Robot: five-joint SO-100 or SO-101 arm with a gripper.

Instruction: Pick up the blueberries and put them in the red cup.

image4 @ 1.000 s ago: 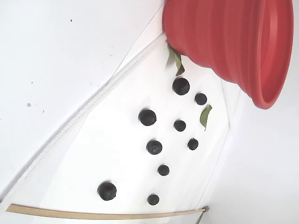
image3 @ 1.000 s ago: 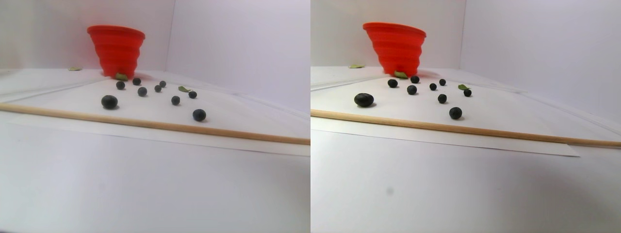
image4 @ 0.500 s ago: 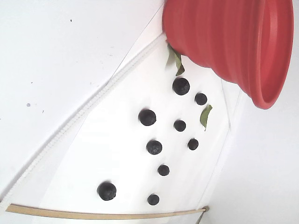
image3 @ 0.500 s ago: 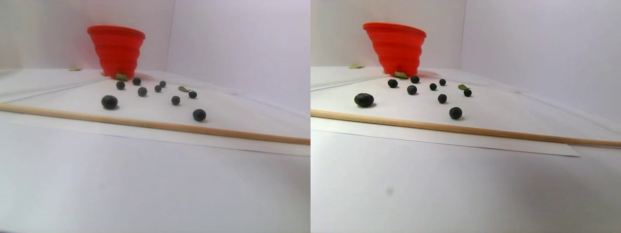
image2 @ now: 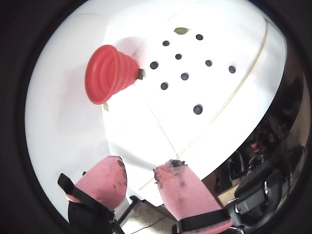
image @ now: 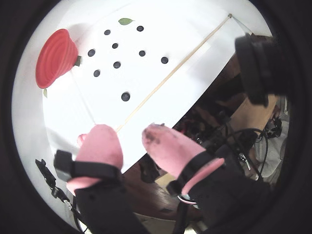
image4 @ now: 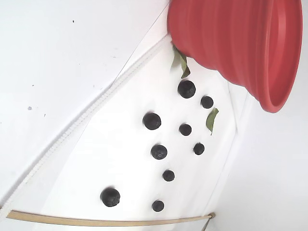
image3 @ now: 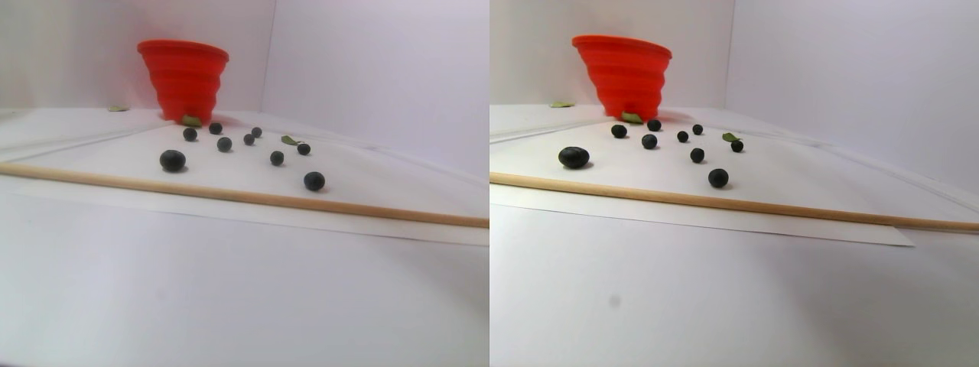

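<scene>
Several dark blueberries (image: 126,96) (image2: 198,109) (image3: 173,160) (image4: 152,121) lie scattered on a white sheet. They sit between a thin wooden stick (image: 170,73) (image3: 229,195) and the red cup (image: 54,57) (image2: 108,73) (image3: 183,76) (image4: 236,43). The cup stands upright at the sheet's far corner. My gripper (image: 127,134) (image2: 143,168) shows only in both wrist views, high above the table's near edge, on the near side of the stick. Its pink-padded fingers (image: 100,144) are spread apart with nothing between them. The gripper is well away from the berries and cup.
Small green leaves (image: 125,21) (image4: 211,119) lie among the berries and at the cup's foot (image3: 191,121). White walls close in behind the cup. Past the table's edge sit a dark device (image: 258,68) and cables.
</scene>
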